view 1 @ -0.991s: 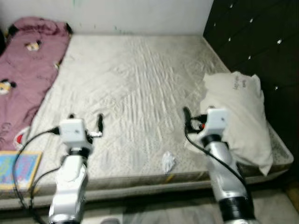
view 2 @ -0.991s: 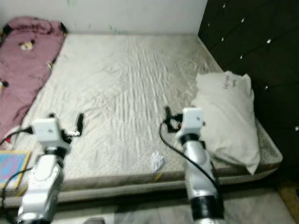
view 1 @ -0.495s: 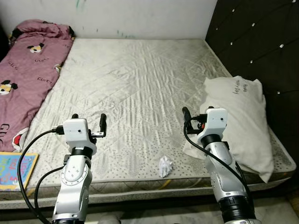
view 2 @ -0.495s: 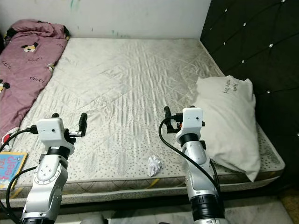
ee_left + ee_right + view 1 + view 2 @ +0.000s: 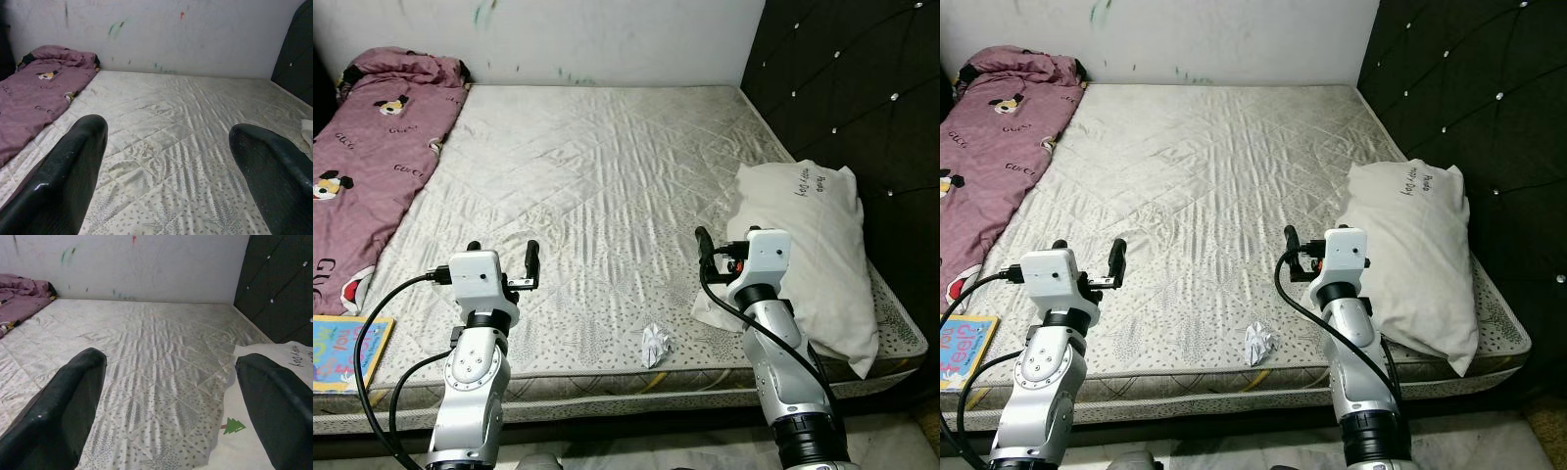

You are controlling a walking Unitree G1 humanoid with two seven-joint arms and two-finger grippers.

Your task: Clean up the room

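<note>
Seen from the left eye, we are standing at the foot of the mattress (image 5: 607, 176) with both arms raised, and the crumpled paper (image 5: 654, 343) is lying near the front edge, between the two arms and closer to the right one, down and to the left of the right gripper (image 5: 717, 253); it is a rough ball with no clear long axis. The pillow (image 5: 813, 255) is resting against the headboard (image 5: 862, 88) just beside that right arm, the pink blanket (image 5: 362, 166) is running along the far left side, and a book (image 5: 337, 352) is sitting at the left front corner. From the right eye the layout is reading the same, with the left gripper (image 5: 1087, 262) hovering over bare mattress, well apart from the paper, so we are judging the right arm the likelier one to reach down for it. In the left wrist view the two black fingers (image 5: 63, 181) are standing wide apart, holding nothing, with the blanket beyond them. In the right wrist view the fingers (image 5: 58, 406) are likewise spread wide and empty, touching nothing, with the pillow's corner lying just under the one on the pillow's side.
</note>
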